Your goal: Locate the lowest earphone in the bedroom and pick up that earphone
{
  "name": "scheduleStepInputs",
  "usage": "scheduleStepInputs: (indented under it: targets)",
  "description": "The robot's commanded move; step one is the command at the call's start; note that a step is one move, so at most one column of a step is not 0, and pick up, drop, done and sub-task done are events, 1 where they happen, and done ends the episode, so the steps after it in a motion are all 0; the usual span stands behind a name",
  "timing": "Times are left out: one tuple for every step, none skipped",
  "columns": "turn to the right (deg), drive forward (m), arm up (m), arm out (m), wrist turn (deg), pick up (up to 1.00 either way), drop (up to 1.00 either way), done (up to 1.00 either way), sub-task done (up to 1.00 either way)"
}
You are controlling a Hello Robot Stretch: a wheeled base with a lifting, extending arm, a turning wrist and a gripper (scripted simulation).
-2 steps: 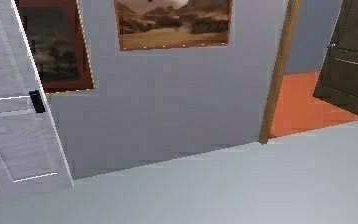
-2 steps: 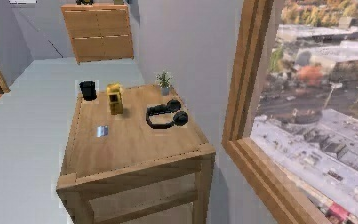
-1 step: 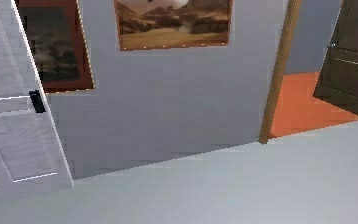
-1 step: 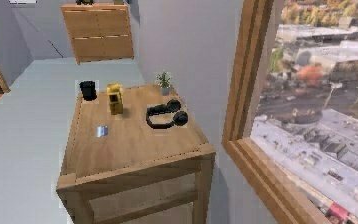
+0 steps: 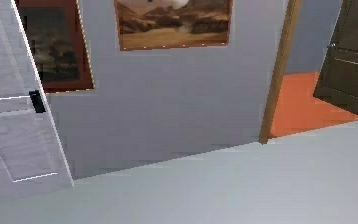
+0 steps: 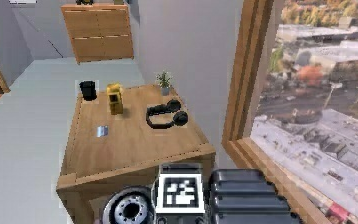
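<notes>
A black earphone set [image 6: 166,116], two round cups joined by a band, lies on the far right part of a wooden table [image 6: 137,150] in the arm side view. At that view's bottom edge the arm's dark ribbed bar [image 6: 252,200] ends at a white square with black marks [image 6: 182,192]. Left of the square sits the gripper's dark round body [image 6: 127,208], low over the table's near edge. Its far end cannot be made out, so I cannot tell whether it holds anything.
On the table stand a black cup [image 6: 88,90], a yellow box [image 6: 115,98], a small potted plant [image 6: 164,81] and a small grey thing [image 6: 102,130]. A wooden dresser [image 6: 99,32] stands beyond; a window [image 6: 322,90] lies right. Ahead: grey wall, two pictures [image 5: 173,24], white door [image 5: 17,110], wooden doorway [image 5: 279,75].
</notes>
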Motion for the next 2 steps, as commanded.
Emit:
scheduleStepInputs:
  targets:
    - [0.0,0.00,0.00,0.50,0.0,0.00,0.00,0.00,0.00]
    - [0.0,0.00,0.00,0.00,45.0,0.00,0.00,0.00,0.00]
